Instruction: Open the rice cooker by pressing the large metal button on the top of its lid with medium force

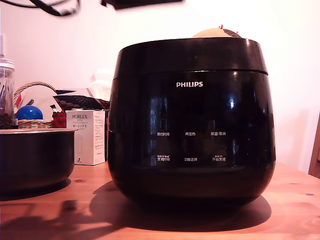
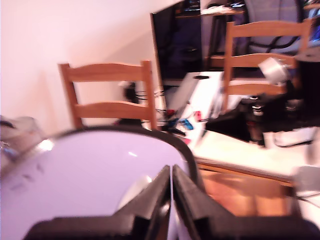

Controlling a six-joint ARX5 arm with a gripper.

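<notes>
The rice cooker (image 1: pixel 190 130) stands in the middle of the wooden table, glossy black with a white PHILIPS logo. Its lid (image 1: pixel 190 57) is down, with only a thin seam between it and the body. In the wrist view the lid (image 2: pixel 85 175) is a pale, shiny dome right under my gripper (image 2: pixel 171 171). The two dark fingers (image 2: pixel 155 192) are pressed together, shut on nothing, and hang over the lid near its rim. A blurred pale rounded patch (image 2: pixel 135 186) beside them may be the metal button. The exterior view does not show the lid's top or the button.
In the exterior view's left stand a low dark pot (image 1: pixel 35 157), a white PORLEX box (image 1: pixel 87 136), a basket with a blue ball (image 1: pixel 29 113) and a glass jar (image 1: pixel 6 90). Wooden chairs (image 2: pixel 110 95) and a cluttered white table (image 2: pixel 240 150) lie beyond the cooker.
</notes>
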